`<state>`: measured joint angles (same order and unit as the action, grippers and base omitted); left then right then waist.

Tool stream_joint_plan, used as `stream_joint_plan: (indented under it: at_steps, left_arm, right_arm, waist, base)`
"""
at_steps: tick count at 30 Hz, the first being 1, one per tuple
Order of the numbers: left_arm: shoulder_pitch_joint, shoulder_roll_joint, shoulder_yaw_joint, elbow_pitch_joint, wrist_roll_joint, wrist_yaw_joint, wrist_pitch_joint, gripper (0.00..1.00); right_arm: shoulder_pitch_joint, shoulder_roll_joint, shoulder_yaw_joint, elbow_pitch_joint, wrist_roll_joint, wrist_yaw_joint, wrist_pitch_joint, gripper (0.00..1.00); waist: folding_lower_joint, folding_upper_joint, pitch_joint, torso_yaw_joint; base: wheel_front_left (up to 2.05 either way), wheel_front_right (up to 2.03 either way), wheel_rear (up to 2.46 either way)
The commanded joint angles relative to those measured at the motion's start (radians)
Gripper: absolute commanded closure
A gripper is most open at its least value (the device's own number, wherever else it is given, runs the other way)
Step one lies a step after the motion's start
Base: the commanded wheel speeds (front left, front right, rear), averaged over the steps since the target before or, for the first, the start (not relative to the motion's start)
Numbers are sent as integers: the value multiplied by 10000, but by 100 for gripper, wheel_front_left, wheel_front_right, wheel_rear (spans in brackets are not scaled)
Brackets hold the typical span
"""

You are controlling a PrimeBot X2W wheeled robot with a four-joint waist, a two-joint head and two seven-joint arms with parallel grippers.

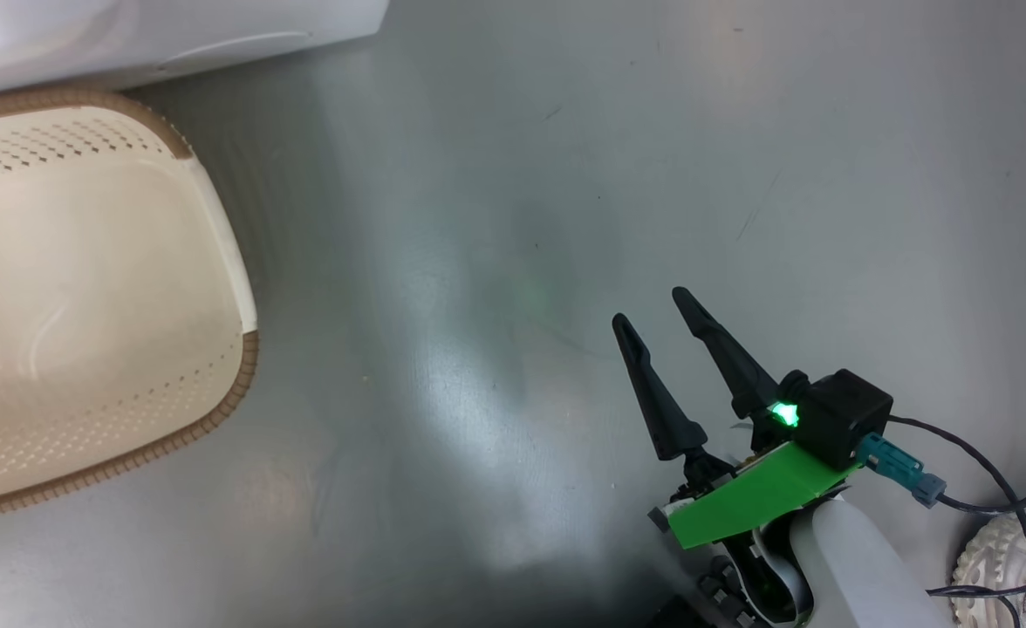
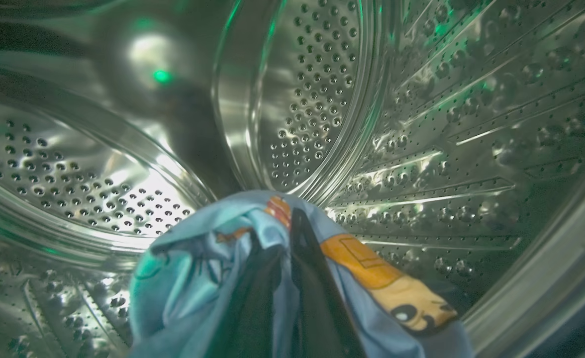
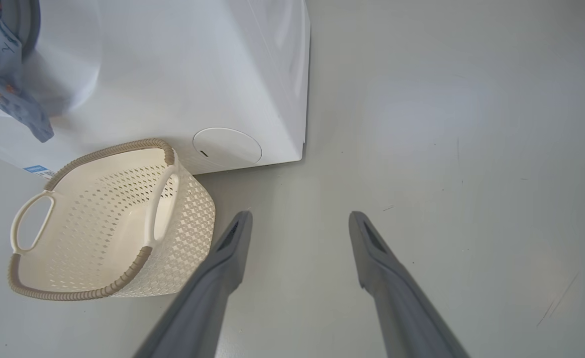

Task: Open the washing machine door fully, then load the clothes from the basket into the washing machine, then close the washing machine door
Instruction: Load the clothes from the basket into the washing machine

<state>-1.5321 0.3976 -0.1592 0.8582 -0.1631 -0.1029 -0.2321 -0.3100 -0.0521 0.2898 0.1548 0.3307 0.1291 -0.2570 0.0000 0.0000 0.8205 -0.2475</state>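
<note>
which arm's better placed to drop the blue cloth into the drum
Left: the left claw is shut on the blue cloth inside the drum. The right claw hangs open over the floor.

Bare floor (image 3: 446, 149) open right of washing machine (image 3: 198, 74), basket (image 3: 193, 223) standing just beside its front, steel drum (image 2: 446, 124) roomy beyond bunched clothes (image 2: 188, 288)

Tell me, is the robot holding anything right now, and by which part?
Its left gripper, inside the steel drum, is shut on a light-blue printed garment, pinching a bunched fold of it. The right gripper is open, holding nothing.
</note>
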Motion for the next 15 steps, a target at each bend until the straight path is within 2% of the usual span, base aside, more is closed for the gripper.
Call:
stream_joint_plan:
  at_steps: [1,7,11,12,13,14,15]
  left_arm:
    - [-178,546,-15,-547,117,-46,-217,100]
    - [309,685,317,-2554,138,-97,-292,100]
    - [850,643,580,-2543,34,-111,-294,100]
    - [897,634,630,-2556,38,-112,-294,79]
    - [956,607,671,-2460,30,-105,-294,21]
    - [992,562,702,-2329,13,-101,-294,0]
    - [1011,520,698,-2185,12,-106,-295,0]
  right_arm:
    - [297,19,273,-250,180,16,-48,0]
    - [248,19,275,-285,168,16,-48,0]
    - [224,19,258,-207,136,16,-48,0]
    - [215,19,259,-185,130,16,-48,0]
    - [202,19,259,-166,124,16,-48,0]
    - [190,19,254,-144,113,16,-48,0]
    - [181,19,235,-126,106,16,-48,0]
  waist:
    - [0,0,102,-29]
    - [0,0,247,0]
    - [0,0,175,75]
    - [0,0,159,89]
    - [0,0,135,104]
    - [0,0,108,122]
    - [0,0,78,148]
  base:
    - [0,0,0]
    - [0,0,0]
    - [0,0,0]
    - [0,0,0]
    - [0,0,0]
    - [0,0,0]
    - [0,0,0]
